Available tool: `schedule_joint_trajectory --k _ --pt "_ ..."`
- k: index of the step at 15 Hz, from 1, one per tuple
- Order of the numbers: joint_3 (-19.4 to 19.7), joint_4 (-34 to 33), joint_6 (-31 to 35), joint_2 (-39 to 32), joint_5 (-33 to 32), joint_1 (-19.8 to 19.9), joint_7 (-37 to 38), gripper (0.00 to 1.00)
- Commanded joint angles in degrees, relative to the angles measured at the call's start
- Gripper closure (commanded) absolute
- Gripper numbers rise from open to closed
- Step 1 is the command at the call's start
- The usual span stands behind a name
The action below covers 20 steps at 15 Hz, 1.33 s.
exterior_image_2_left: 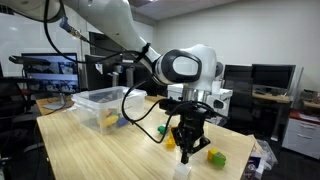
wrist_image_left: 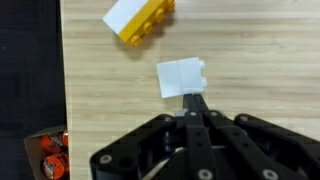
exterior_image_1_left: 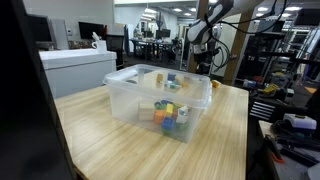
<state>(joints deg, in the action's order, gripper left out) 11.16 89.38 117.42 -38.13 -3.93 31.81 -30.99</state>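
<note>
Jaws pressed fully together and holding nothing, the end effector [wrist_image_left: 196,100] hung above the counter [wrist_image_left: 260,60], the white block [wrist_image_left: 182,77] lying just ahead of its tips, the yellow-and-white block [wrist_image_left: 140,20] farther beyond.

Wrist view: small block [wrist_image_left: 182,77] lies on the table [wrist_image_left: 260,60] directly ahead of the jaws, with its near edge right at the tips of the gripper [wrist_image_left: 196,100]. Can't tell if they touch. Longer block [wrist_image_left: 140,20] sits further ahead and left of the jaws, apart from the small block. The table edge runs along the jaws' left. In an exterior view, one loose block [exterior_image_2_left: 217,157] lies near the jaws on one side and another piece [exterior_image_2_left: 160,131] on the opposite side. Bin [exterior_image_1_left: 130,100] stands on the same table, well apart from the jaws, with a heap of blocks [exterior_image_1_left: 168,112] inside.
</note>
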Motion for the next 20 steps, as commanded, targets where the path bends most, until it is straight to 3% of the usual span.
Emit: schedule_joint_trajectory --k 1,7,8,9,10,13,14,15,16,17,20 --pt "1.09 7.23 0.33 4.65 -1.84 -0.72 0.26 0.98" --pt "2.28 10.86 0.45 6.0 -3.66 -0.86 0.94 0.98" --pt "2.14 11.04 1.29 6.57 -3.03 -1.04 1.85 0.73" --pt "1.96 11.0 1.52 6.97 -2.69 -1.12 2.04 0.79" --pt "1.74 10.83 1.76 7.53 -2.36 -1.25 2.2 0.93" --pt "2.19 10.48 2.24 8.95 -2.48 -2.44 4.17 1.0" --pt "2.43 10.28 1.71 9.51 -2.45 -2.96 5.57 0.93" --pt "3.02 10.47 1.65 10.28 -2.7 -3.75 8.34 0.72" --pt "3.51 11.13 2.27 11.46 -3.01 -4.22 10.19 0.7" --pt "5.05 12.4 3.62 13.6 -3.74 -5.07 14.53 0.59" --pt "7.49 13.56 6.34 14.76 -4.7 -5.96 20.89 0.39"
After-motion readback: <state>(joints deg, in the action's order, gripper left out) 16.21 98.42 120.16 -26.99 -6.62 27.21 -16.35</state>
